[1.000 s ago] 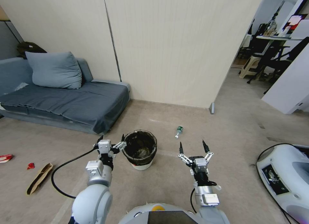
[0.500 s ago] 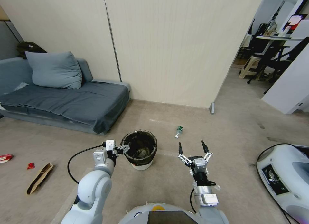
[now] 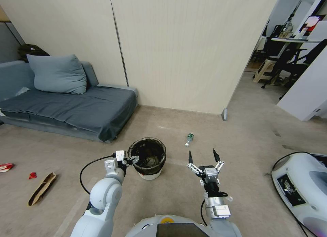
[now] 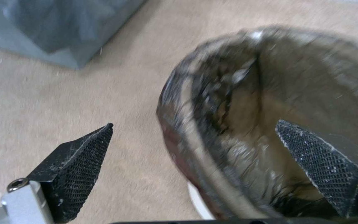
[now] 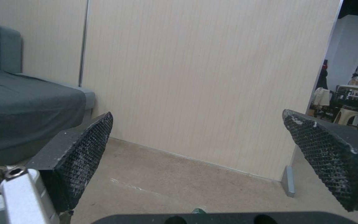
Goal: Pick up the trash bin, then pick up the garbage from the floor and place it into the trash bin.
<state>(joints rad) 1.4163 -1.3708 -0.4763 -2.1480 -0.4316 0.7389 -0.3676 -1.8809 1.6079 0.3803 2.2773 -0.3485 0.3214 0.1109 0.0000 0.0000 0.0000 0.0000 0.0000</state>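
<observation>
Crinkled bag on the trash bin (image 3: 148, 157) could slip; the left hand (image 4: 195, 155) gapes astride its rim, gripping nothing.

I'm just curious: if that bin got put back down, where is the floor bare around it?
Bare floor lies between the trash bin and the wall, and left of the bin toward the sofa. It is crowded right at the bin, where the left gripper straddles its rim; a plastic bottle lies to its right.

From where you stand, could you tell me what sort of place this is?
Probably an office lounge: a grey sofa with a cushion by a panelled wall, and desks with office chairs beyond the opening.
</observation>
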